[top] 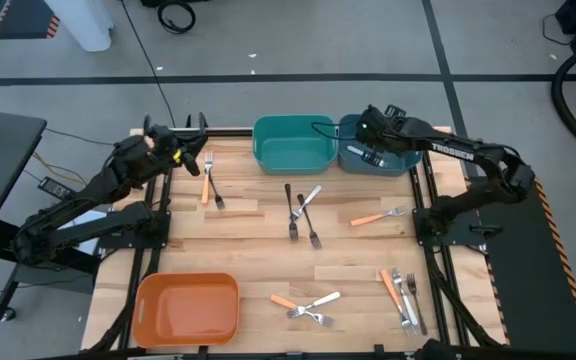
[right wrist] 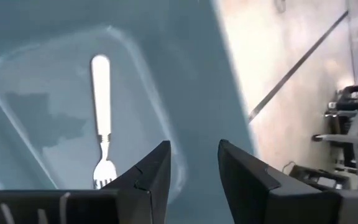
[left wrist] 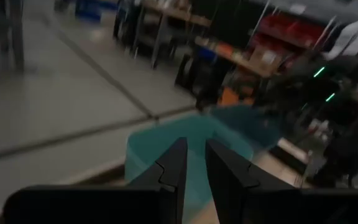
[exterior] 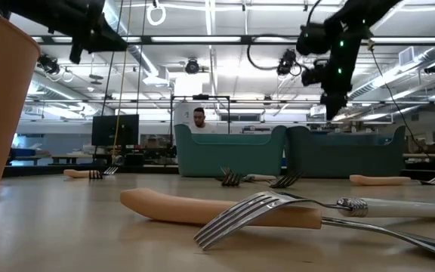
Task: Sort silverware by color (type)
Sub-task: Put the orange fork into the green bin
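My right gripper hangs open over the blue bin, its fingers slanting down with nothing between them. On the bin's floor lies one fork with a pale handle. My left gripper hovers above the table's far left part, pointing about level toward the teal bin; its fingers stand a narrow gap apart and hold nothing. Orange-handled, silver and dark forks lie flat on the wooden table.
An orange bin stands at the near left corner. An orange-handled fork and a dark one lie near my left gripper. More forks lie at the near middle and near right. A person is seen beyond the table.
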Tool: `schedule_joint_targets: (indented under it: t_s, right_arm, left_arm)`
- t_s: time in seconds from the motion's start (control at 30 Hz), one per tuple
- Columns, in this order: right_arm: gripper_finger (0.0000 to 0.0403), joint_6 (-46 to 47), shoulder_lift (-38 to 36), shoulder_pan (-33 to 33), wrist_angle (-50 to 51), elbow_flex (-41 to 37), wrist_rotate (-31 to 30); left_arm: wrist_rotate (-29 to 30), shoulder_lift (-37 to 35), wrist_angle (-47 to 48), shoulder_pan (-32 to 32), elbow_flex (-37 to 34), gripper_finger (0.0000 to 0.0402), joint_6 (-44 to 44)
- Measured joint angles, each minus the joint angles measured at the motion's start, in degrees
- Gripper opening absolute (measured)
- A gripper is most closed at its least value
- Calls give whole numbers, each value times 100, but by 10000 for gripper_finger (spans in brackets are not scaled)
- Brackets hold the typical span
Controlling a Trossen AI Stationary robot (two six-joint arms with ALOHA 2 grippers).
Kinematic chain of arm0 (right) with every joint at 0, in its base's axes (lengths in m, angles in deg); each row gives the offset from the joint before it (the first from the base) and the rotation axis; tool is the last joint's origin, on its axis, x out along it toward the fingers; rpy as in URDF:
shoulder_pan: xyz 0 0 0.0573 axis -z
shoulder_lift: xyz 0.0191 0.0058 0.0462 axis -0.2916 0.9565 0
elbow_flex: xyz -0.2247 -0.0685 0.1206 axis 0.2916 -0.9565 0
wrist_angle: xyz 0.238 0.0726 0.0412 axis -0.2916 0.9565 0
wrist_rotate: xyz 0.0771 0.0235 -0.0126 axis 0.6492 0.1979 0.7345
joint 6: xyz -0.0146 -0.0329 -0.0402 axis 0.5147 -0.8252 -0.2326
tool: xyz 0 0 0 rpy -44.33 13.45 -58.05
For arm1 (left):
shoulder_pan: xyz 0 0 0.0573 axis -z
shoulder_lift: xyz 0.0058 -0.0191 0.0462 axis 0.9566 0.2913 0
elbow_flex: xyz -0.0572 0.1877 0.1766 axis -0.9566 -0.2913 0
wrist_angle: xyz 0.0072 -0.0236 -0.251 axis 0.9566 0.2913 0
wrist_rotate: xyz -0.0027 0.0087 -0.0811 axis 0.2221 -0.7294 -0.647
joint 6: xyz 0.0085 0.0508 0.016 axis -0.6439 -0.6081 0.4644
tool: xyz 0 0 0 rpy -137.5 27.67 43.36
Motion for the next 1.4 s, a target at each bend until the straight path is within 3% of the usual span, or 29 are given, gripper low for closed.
schedule_joint_targets:
  t_s: [0.27,0.57,0.83,1.03,1.2,1.4]
  right_arm:
    - [138,788,-524,-240,213,637,10]
    - [138,1140,-1075,-353,315,660,27]
    - [138,1185,-1273,-375,318,660,19]
    - [138,1623,-1271,-375,463,657,22]
    - [138,1739,-1270,-375,595,657,29]
    - [138,1744,-1270,-375,558,657,48]
  left_arm:
    - [2,511,30,0,0,66,137]
    - [254,1143,-408,-11,0,66,407]
    - [-444,1759,-164,-7,0,96,437]
    - [-397,1936,983,-11,0,118,1019]
    - [490,1936,2874,-11,0,113,1883]
    - [618,1975,3129,-11,0,110,2331]
